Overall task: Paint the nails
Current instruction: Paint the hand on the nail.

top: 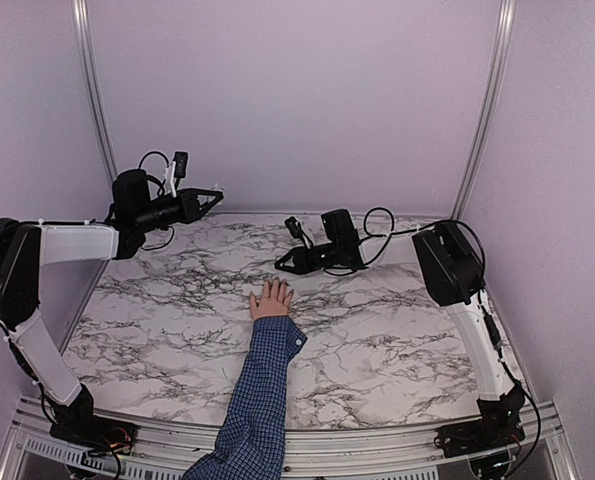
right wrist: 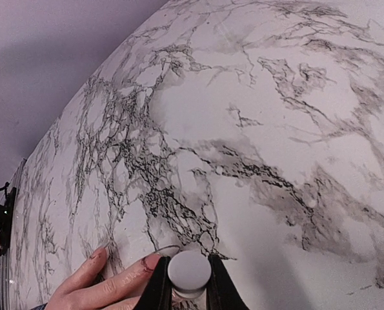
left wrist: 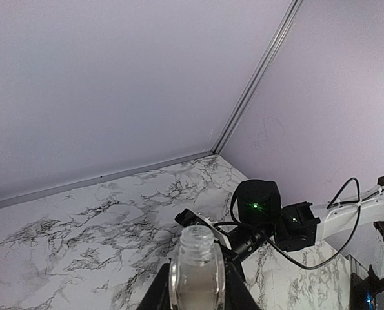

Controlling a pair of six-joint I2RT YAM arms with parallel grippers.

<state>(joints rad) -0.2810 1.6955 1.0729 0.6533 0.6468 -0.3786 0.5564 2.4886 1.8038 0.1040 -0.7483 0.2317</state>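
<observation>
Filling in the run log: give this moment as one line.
left gripper: shut on open bottle, raised | right gripper: shut on white cap, beside hand | hand: flat on table | nails: contact unclear

Nails [right wrist: 151, 261]: tiny, on a small light-skinned hand [top: 271, 299]. The hand lies palm down near the middle of the counter [top: 157, 300], fingers spread toward 12 o'clock. Blue checked sleeve [top: 262, 390] trails to 6 o'clock. Right wrist view shows two nails tinted reddish. The rest are too small to tell.
</observation>
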